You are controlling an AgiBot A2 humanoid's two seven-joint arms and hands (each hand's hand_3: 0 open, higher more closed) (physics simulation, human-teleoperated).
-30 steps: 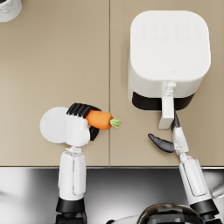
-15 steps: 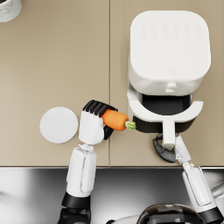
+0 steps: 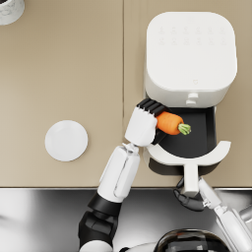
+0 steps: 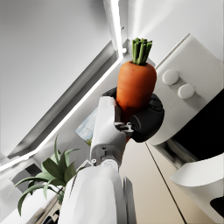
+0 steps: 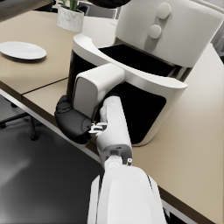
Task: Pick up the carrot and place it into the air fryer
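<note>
We have the short orange carrot with its green stub of stalks in our left hand, dark fingers wrapped round the thick root end, green end poking out over the pulled-out black drawer of the white boxy air fryer. So the carrot hangs above the left part of the open basket, not yet in it and, as far as we can tell, touching nothing else. In the left wrist view the carrot stands clear of the hand with most of its length free; the grip sits low on the body. We judge it light, stiff and smooth-skinned, so somewhat slippery on a taper; holding the fat part is right, the thin stalks would be a poor place. Not fragile, so a short drop into the basket should do no harm. Our right hand is closed round the white drawer handle at the counter edge. A round white plate sits well apart on the beige counter.
</note>
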